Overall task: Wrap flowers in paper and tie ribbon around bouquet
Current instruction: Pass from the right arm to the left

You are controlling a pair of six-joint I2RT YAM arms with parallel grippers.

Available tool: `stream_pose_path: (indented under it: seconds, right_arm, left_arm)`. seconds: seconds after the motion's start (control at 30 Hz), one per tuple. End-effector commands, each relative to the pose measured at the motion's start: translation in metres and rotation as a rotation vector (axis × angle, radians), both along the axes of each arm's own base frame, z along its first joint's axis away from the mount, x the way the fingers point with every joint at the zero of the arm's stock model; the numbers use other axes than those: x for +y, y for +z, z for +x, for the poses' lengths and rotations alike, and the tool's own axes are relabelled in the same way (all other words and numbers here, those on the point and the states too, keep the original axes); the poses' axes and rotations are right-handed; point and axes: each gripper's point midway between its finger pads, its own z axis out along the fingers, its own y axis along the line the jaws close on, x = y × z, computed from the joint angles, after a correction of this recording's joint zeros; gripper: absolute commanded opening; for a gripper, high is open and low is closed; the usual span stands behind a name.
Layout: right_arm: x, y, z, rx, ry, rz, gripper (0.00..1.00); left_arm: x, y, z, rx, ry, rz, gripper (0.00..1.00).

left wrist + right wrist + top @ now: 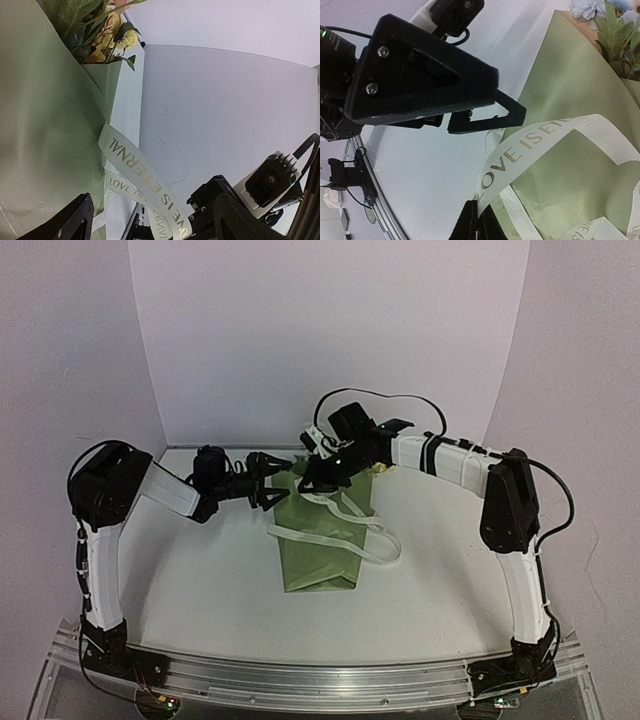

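Observation:
The bouquet [318,545] lies mid-table, its olive-green paper [45,125] [570,90] rolled round the flowers [102,30] [615,25], whose blooms point to the far side. The cream ribbon [345,525] [142,175] [545,140], printed "LOVE IS ETERNAL", loops loosely over the paper. My right gripper [312,483] [480,220] is shut on one end of the ribbon just above the bouquet's upper left edge. My left gripper [283,486] [152,210] stands open right beside it; the ribbon runs just beyond its fingertips.
A bare white table [200,570] stretches left and right of the bouquet. White backdrop walls [330,330] close in the far side and both flanks. An aluminium rail [330,675] with the arm bases runs along the near edge.

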Motion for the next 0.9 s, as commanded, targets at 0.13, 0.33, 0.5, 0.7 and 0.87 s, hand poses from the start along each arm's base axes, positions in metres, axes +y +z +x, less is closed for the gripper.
stream_pose_path:
  seconds: [0.13, 0.33, 0.5, 0.7, 0.87]
  right_arm:
    - [0.001, 0.013, -0.005, -0.062, 0.035, -0.015, 0.05]
    - [-0.003, 0.011, -0.004, -0.068, 0.022, -0.037, 0.09]
    - [-0.019, 0.019, -0.006, -0.087, -0.03, -0.075, 0.47]
    - [-0.082, 0.03, -0.02, -0.164, -0.172, -0.202, 0.77]
    - [-0.153, -0.012, -0.034, -0.122, -0.35, -0.331, 0.73]
  left_arm:
    - [-0.034, 0.029, -0.002, -0.014, -0.096, -0.085, 0.74]
    - [-0.041, 0.021, 0.002, 0.017, -0.108, -0.056, 0.34]
    - [-0.041, 0.018, 0.007, 0.009, -0.091, -0.006, 0.03]
    - [-0.033, 0.013, 0.023, 0.008, -0.017, 0.066, 0.0]
    - [-0.03, 0.02, 0.033, -0.014, 0.008, 0.075, 0.0]
